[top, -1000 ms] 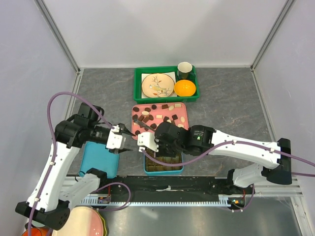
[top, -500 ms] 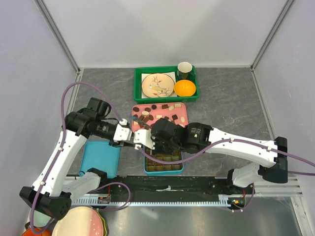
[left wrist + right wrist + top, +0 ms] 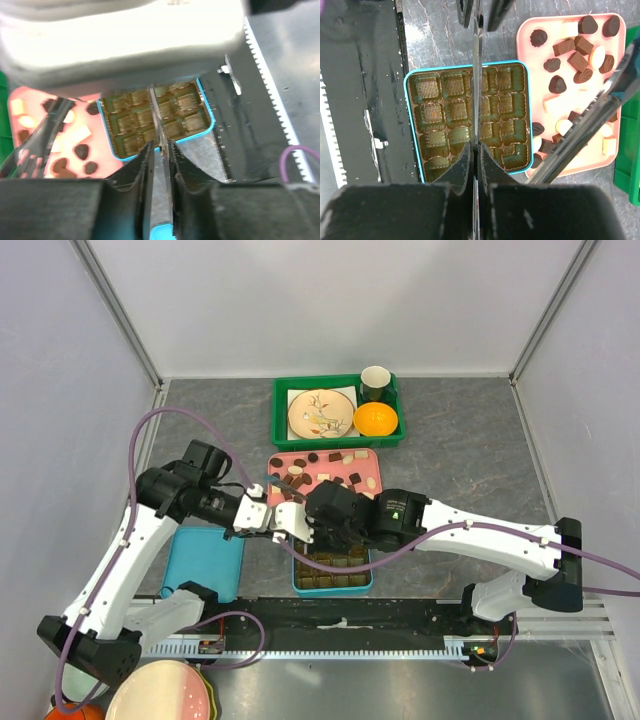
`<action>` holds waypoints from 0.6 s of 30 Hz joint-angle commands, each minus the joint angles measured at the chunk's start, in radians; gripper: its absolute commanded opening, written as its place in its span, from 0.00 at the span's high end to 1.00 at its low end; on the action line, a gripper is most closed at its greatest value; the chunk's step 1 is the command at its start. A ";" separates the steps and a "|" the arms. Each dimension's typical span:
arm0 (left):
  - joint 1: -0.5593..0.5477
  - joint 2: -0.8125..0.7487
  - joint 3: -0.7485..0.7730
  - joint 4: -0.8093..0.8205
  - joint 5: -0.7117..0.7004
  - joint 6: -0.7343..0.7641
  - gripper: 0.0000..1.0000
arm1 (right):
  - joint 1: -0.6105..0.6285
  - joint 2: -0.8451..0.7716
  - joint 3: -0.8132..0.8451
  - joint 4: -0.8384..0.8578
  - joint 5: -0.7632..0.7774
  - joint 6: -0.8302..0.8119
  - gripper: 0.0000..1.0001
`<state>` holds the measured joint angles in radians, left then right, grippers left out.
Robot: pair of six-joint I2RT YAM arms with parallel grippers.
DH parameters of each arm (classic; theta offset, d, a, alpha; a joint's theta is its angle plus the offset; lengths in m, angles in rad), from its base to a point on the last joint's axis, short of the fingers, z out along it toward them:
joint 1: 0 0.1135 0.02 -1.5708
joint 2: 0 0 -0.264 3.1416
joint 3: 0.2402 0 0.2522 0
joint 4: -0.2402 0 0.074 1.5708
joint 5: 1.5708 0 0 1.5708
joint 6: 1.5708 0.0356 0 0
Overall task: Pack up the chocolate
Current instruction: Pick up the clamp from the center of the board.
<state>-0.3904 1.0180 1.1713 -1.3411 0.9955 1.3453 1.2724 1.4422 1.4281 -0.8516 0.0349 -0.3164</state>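
**Fig. 1. Two-arm hold on a pair of tongs above the open box**

The right gripper [image 3: 475, 145] is fully closed on one arm of the tongs, seen edge-on over the turquoise box [image 3: 432, 112]. The left gripper [image 3: 161, 146] straddles the far end of the same arm of the tongs. Its jaws are nearly together, with a slit showing on one side, and it cannot be told whether its pads bear on the tongs. What the tongs are made of cannot be told either.

The box's moulded cavities appear mostly empty. The chocolate [image 3: 566, 47] lies loose on the pink tray [image 3: 527, 75], just beside the box. The other arm of the tongs [image 3: 580, 130] slants in the air over that tray, and the blue lid [image 3: 205, 560] lies on the table near the left arm.

The step in hand is judged to be a transfer or shared hold of the tongs. To do it well:

- Seat the left pads squarely on the tongs before the right grip loosens.
- Keep both wrists in one plane so the tongs neither twist nor buckle.
- Hold the tongs clear of the cavities.
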 commanded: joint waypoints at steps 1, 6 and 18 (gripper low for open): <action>-0.011 0.059 0.039 -0.196 0.009 -0.123 0.84 | 0.004 0.001 0.052 0.016 0.010 0.013 1.00; -0.013 0.088 0.057 -0.193 0.026 -0.152 0.92 | 0.004 -0.019 0.051 0.020 0.033 0.025 1.00; -0.008 -0.024 -0.087 0.296 0.319 -0.680 0.98 | 0.002 -0.245 0.075 0.172 0.232 0.080 0.42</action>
<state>-0.3985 1.0500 1.1427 -1.2572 1.1263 1.0042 1.2797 1.3190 1.4372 -0.8360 0.1371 -0.2581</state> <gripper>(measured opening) 0.059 0.525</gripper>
